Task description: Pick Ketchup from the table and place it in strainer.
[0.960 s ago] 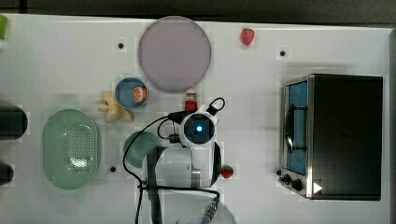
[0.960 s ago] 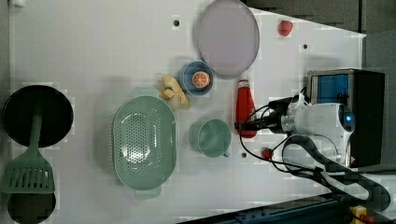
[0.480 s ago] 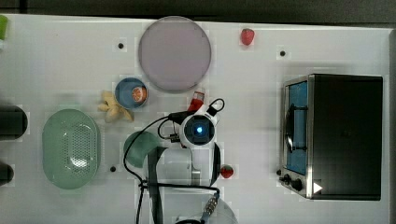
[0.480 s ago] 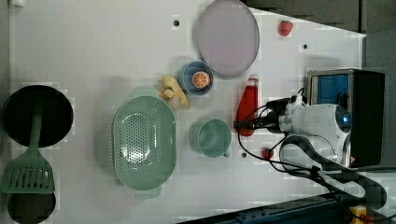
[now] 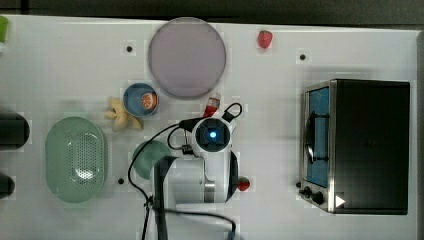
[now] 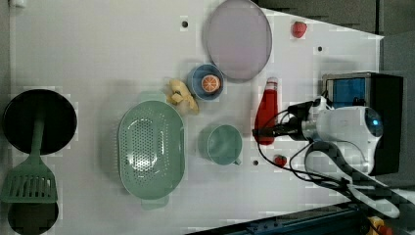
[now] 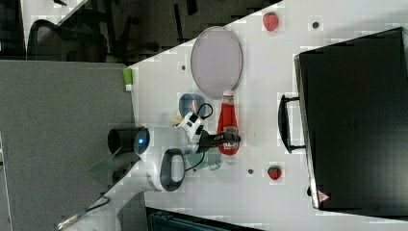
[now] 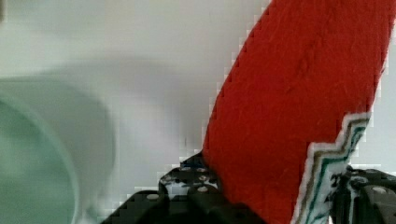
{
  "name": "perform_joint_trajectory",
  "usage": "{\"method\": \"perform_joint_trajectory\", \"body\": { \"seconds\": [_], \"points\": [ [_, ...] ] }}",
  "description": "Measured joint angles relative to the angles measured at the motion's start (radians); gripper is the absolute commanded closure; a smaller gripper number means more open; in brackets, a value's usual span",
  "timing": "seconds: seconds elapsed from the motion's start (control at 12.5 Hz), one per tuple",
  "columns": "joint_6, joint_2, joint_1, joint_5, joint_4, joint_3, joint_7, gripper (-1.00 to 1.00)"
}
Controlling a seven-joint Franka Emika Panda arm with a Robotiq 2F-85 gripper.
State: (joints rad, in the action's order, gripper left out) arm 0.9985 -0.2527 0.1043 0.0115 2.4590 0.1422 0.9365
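Observation:
The Ketchup (image 6: 266,110) is a red squeeze bottle with a white cap, held just above the white table between the grey-lilac plate and the green cup. My gripper (image 6: 262,132) is shut on its lower, labelled end. In the right view the gripper (image 7: 231,139) clamps the Ketchup (image 7: 227,120) across the label. In the wrist view the red body (image 8: 303,93) sits between the black fingers (image 8: 187,186). In the top view the wrist (image 5: 212,135) covers the bottle except its neck and cap (image 5: 212,105). The pale green strainer (image 6: 122,147) stands empty beyond the cup, toward the left view's left.
A green cup (image 6: 222,144) stands between bottle and strainer. Nearby are a grey-lilac plate (image 6: 238,39), a blue bowl (image 6: 205,82), a yellow fruit piece (image 6: 182,95) and two strawberries (image 5: 265,39) (image 5: 243,184). A toaster oven (image 5: 360,145) stands at the top view's right. A black pan (image 6: 39,122) and green spatula (image 6: 29,181) lie at the left view's left.
The fingers have closed in on the Ketchup. The bottle's cap end has shifted slightly toward the top view's right. The arm has hardly moved.

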Motion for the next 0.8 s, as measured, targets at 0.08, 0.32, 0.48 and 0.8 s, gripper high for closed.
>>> {"method": "perform_joint_trajectory", "body": {
  "seconds": [0.08,0.32,0.48,0.8],
  "points": [
    [-0.083,0.056,0.002,-0.003,0.002,0.001,0.000,-0.20],
    [-0.331,0.275,0.009,0.003,-0.029,-0.002,-0.002,-0.20],
    [-0.442,0.404,0.006,-0.001,-0.088,0.011,-0.035,-0.20],
    [-0.487,0.509,0.002,0.004,-0.178,0.099,-0.138,-0.20]
  ]
}}
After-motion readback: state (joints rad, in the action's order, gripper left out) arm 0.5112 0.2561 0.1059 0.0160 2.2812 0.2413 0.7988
